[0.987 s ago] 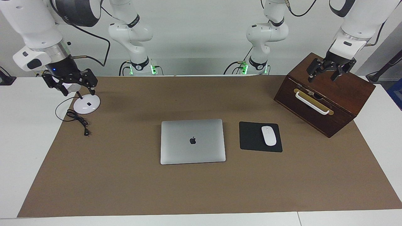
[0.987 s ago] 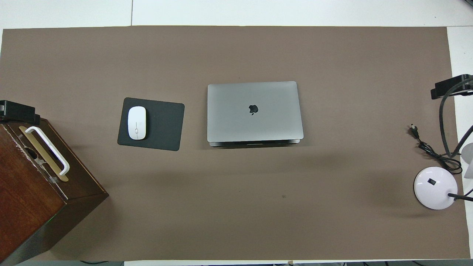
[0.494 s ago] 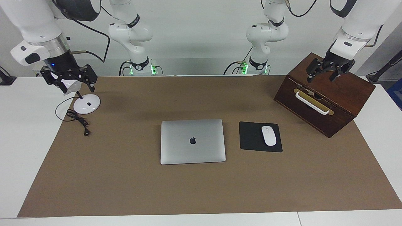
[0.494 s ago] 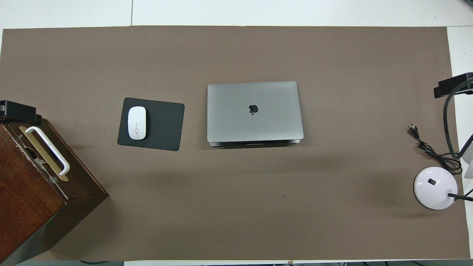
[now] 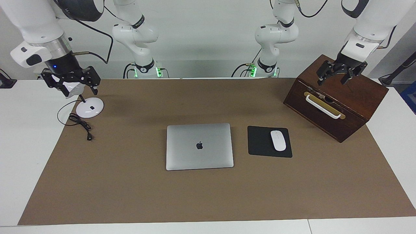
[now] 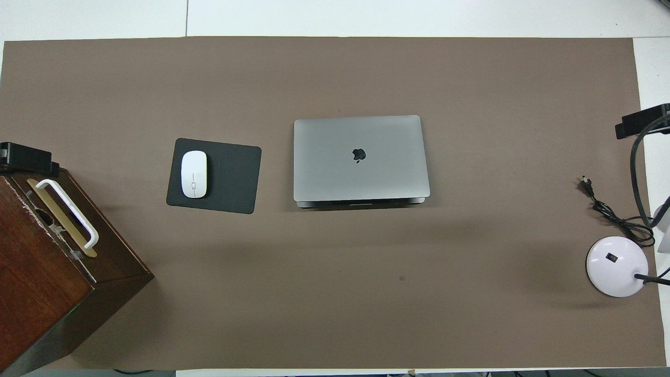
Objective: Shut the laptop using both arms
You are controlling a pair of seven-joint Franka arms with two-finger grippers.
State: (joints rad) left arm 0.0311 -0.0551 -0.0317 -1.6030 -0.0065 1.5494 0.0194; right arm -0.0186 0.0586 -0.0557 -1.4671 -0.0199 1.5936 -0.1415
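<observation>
The right arm's black clawed gripper (image 5: pixel 72 85) hangs open and empty over the round white lamp base (image 5: pixel 90 107). The thin silver-grey metal laptop (image 5: pixel 199 146) lies shut mid-table, just beside the black mouse pad (image 5: pixel 260 142). The left gripper (image 5: pixel 338 74) hovers open, empty, over the dark wooden box (image 5: pixel 354 94).

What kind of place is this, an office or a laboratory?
Probably a robot laboratory arranged like an office desk: two white arms stand at a table holding a laptop, a mouse and a desk lamp.
</observation>
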